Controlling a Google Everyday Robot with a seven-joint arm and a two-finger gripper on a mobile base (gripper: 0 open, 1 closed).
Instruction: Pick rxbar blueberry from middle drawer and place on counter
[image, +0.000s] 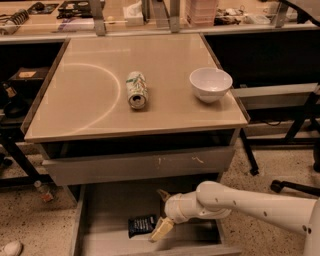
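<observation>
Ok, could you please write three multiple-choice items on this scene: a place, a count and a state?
1. Where is the rxbar blueberry? A in the middle drawer; B on the floor; C on a chair.
2. How many things are on the counter? A one; B two; C four.
3. The can is: A upright; B upside down; C on its side.
Key: 1 A, it lies beside the gripper in that drawer; 2 B, can and bowl; 3 C, its top faces the camera.

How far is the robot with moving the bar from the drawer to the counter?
Done: the middle drawer is pulled open. In hand: the gripper, fingers open, is down in it beside the rxbar blueberry, not gripping it. Left: grasp, lift, set on the counter.
</observation>
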